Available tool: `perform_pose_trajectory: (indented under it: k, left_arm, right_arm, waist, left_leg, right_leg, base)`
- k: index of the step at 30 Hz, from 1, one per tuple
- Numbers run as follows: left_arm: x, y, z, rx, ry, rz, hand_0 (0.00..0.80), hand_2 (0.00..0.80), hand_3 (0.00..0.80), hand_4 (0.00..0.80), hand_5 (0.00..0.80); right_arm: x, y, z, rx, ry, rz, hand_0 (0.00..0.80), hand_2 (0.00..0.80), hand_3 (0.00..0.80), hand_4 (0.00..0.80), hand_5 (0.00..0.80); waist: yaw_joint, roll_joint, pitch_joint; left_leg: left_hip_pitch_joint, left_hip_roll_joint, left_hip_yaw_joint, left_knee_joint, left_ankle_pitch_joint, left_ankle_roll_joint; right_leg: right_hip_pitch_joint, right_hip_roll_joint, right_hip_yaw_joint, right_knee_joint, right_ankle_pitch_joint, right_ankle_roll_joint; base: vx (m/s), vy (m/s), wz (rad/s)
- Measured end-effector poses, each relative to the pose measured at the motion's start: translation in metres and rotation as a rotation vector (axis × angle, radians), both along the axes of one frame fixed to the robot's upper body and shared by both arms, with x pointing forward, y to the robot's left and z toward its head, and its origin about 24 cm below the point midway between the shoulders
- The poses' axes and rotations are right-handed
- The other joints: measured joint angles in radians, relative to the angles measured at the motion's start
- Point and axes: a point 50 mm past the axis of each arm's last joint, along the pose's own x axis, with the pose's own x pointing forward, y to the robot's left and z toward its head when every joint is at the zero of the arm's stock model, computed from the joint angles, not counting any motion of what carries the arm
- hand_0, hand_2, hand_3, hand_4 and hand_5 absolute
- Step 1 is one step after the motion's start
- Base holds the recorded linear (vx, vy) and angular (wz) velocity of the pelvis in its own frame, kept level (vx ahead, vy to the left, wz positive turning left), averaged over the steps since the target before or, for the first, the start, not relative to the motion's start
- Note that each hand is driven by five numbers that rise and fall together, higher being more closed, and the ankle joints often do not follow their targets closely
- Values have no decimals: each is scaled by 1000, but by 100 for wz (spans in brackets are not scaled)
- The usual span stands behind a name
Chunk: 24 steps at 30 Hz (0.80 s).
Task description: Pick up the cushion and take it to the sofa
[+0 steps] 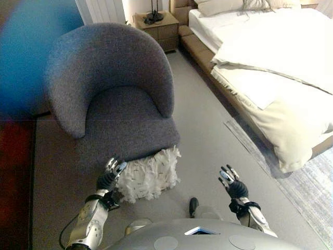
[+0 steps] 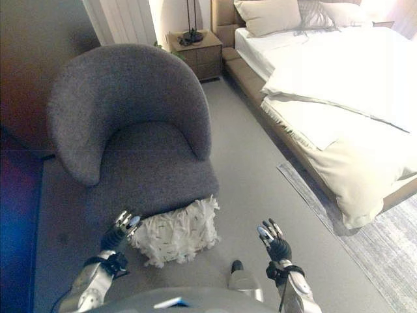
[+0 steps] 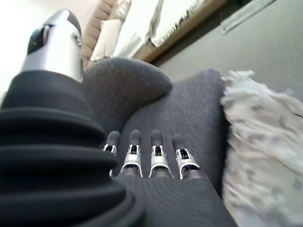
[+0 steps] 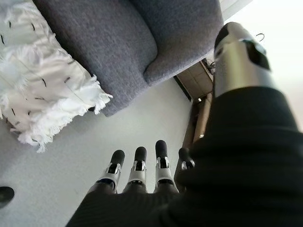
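Observation:
A white fringed cushion [image 1: 148, 174] with small dark flecks stands on the floor, leaning against the front of a grey armchair [image 1: 117, 99]. My left hand [image 1: 110, 176] is open, fingers straight, close beside the cushion's left edge and in front of the chair seat; its wrist view shows the cushion [image 3: 265, 151] next to the fingers [image 3: 142, 158]. My right hand [image 1: 231, 183] is open and empty above the floor, well to the right of the cushion. The cushion also shows in the right wrist view [image 4: 42, 99].
A bed [image 1: 276, 62] with white bedding runs along the right. A wooden nightstand [image 1: 158, 26] stands at the back between chair and bed. A pale rug [image 1: 312, 192] lies at the right. Grey carpet [image 1: 203, 120] lies between chair and bed.

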Motion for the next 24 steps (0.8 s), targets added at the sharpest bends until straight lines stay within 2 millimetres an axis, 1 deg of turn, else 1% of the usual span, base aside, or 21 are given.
perform_pose_trajectory:
  k: [1,2,3,4,5,6,7,8,9,11,12,13,14,15,16,18,19,20,21,23,24]
  left_arm:
    - [6,1,1,5,-10,0,0,0,0,0,0]
    - [8,1,2,7,-12,1,0,0,0,0,0]
    - [14,2,3,15,-18,5,0,0,0,0,0]
    - [15,2,4,14,-20,5,0,0,0,0,0]
    - [16,1,4,13,-20,4,0,0,0,0,0]
    - [17,1,4,11,-23,3,0,0,0,0,0]
    - [18,0,5,6,-29,-1,0,0,0,0,0]
    - [18,-1,4,-3,-25,1,0,0,0,0,0]
    - [13,-1,2,-10,-11,7,0,0,0,0,0]
    - [11,-2,1,-11,-6,7,0,0,0,0,0]
    - [12,-2,1,-12,-7,7,0,0,0,0,0]
    - [13,-3,2,-18,-10,5,0,0,0,0,0]
    - [13,-4,2,-24,-8,1,0,0,0,0,0]
    - [13,-5,3,-28,-6,-6,0,0,0,0,0]
    - [13,-6,4,-35,-11,-15,0,0,0,0,0]
    - [15,-10,6,-51,-30,-34,0,0,0,0,0]
    - [15,-14,5,-72,-33,-35,0,0,0,0,0]
    - [15,-16,5,-88,-37,-31,0,0,0,0,0]
    - [13,-15,3,-88,-31,-24,0,0,0,0,0]
    - [7,-12,1,-85,-16,-20,0,0,0,0,0]
    - [6,-13,0,-86,-12,-25,0,0,0,0,0]
  right_arm:
    - [3,1,0,2,-2,10,0,0,0,0,0]
    - [3,2,-1,4,2,16,0,0,0,0,0]
    - [5,5,-3,10,9,35,0,0,0,0,0]
    - [7,5,-3,11,5,44,0,0,0,0,0]
    - [7,3,-2,7,4,47,0,0,0,0,0]
    - [5,1,-3,1,8,48,0,0,0,0,0]
    - [5,0,-3,-2,9,45,0,0,0,0,0]
    - [5,-3,-2,-9,11,41,0,0,0,0,0]
    - [4,-3,-3,-9,15,40,0,0,0,0,0]
    - [2,-4,-3,-8,17,41,0,0,0,0,0]
    - [1,-4,-3,-8,19,41,0,0,0,0,0]
    - [-1,-5,-3,-7,19,34,0,0,0,0,0]
    - [-4,-8,-3,-11,27,27,0,0,0,0,0]
    - [-7,-13,-3,-16,33,12,0,0,0,0,0]
    - [-12,-18,-3,-24,42,-4,0,0,0,0,0]
    - [-19,-31,-2,-55,52,-16,0,0,0,0,0]
    - [-20,-41,1,-91,54,-5,0,0,0,0,0]
    - [-20,-47,2,-111,58,4,0,0,0,0,0]
    - [-22,-45,1,-105,64,3,0,0,0,0,0]
    - [-24,-30,-2,-64,55,8,0,0,0,0,0]
    - [-25,-25,-3,-48,55,3,0,0,0,0,0]
  waist:
    - [0,-10,3]
    - [1,-17,4]
    - [3,-37,10]
    - [3,-44,12]
    - [2,-43,12]
    - [1,-47,13]
    - [0,-47,25]
    - [-2,-42,36]
    - [0,-37,36]
    - [-3,-33,38]
    - [-3,-32,38]
    - [-6,-27,40]
    - [-7,-22,45]
    - [-4,-9,52]
    - [-5,1,60]
    - [-5,43,73]
    - [-6,94,74]
    - [-4,139,81]
    - [1,131,83]
    - [1,90,68]
    - [2,76,61]
  left_leg:
    - [-25,6,6,59,-6,-10]
    - [-38,8,6,91,-7,-11]
    - [-89,15,8,212,-6,-13]
    - [-155,34,29,335,13,-42]
    - [-178,46,38,367,28,-58]
    - [-188,60,63,377,54,-70]
    - [-189,82,69,419,55,-48]
    - [-189,112,75,449,55,-47]
    - [-180,156,78,428,56,-46]
    - [-143,217,67,295,61,-51]
    - [-132,241,55,230,65,-50]
    - [-119,264,47,144,78,-62]
    - [-98,280,42,61,94,-63]
    - [-76,288,40,0,107,-69]
    - [-63,281,45,-45,111,-65]
    - [-44,240,59,-92,121,-40]
    - [-39,215,59,-108,121,-10]
    - [-25,205,64,-125,99,-14]
    - [-11,191,54,-133,99,-42]
    - [-12,118,58,-139,95,-47]
    - [-11,95,57,-144,95,-49]
  right_leg:
    - [-5,4,-1,18,-24,-3]
    - [-7,5,-3,26,-31,-6]
    - [-8,5,-3,47,-51,-27]
    - [-5,5,0,68,-62,-43]
    - [-2,5,-1,70,-65,-48]
    - [-2,4,-9,65,-69,-61]
    - [-1,4,-21,67,-72,-83]
    - [0,5,-25,71,-72,-92]
    - [-8,7,-27,76,-76,-98]
    - [-24,11,-30,80,-78,-101]
    - [-30,11,-23,82,-76,-98]
    - [-44,16,-23,81,-76,-98]
    - [-52,15,-19,84,-75,-97]
    - [-52,16,-9,84,-73,-94]
    - [-53,14,4,84,-72,-81]
    - [-61,2,6,84,-64,-47]
    - [-70,6,0,84,-57,-19]
    - [-70,12,-1,89,-55,2]
    - [-76,-15,4,107,-60,18]
    - [-84,-88,10,126,-67,66]
    - [-82,-108,7,123,-62,76]
  base:
    - [237,-226,17]
    - [231,-223,7]
    - [254,-184,3]
    - [244,-141,6]
    - [227,-32,11]
    - [118,16,19]
    - [155,78,11]
    - [126,131,-6]
    - [183,192,-11]
    - [155,250,2]
    - [165,284,13]
    - [149,255,12]
    - [137,246,15]
    - [116,231,13]
    - [119,259,15]
    - [124,290,5]
    - [110,290,-8]
    - [98,318,-16]
    - [82,331,-9]
    - [100,353,7]
    - [116,352,10]
